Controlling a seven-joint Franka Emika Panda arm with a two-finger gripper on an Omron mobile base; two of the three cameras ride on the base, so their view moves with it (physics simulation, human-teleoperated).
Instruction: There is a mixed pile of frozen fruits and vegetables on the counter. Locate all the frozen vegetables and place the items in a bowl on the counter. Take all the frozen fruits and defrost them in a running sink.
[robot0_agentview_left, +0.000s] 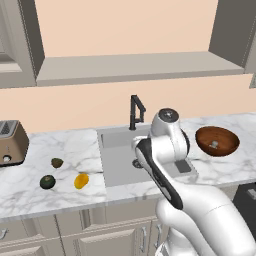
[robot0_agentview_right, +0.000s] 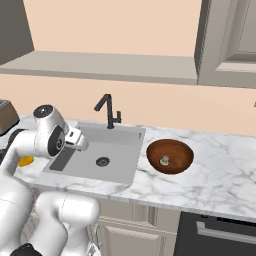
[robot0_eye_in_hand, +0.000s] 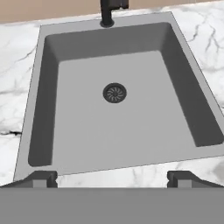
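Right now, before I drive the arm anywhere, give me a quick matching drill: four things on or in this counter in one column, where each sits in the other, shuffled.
Things:
1. mushroom
2. orange fruit
3. toaster
4. drain

Places:
A. in the sink floor
B. far left end of the counter
C. inside the bowl
D. on the counter beside the dark green ball

Pairs: 1-C, 2-D, 3-B, 4-A

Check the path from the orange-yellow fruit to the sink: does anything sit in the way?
Nothing visible does. The orange-yellow fruit lies on bare counter just left of the sink, whose basin is empty. The open end effector hovers above the basin.
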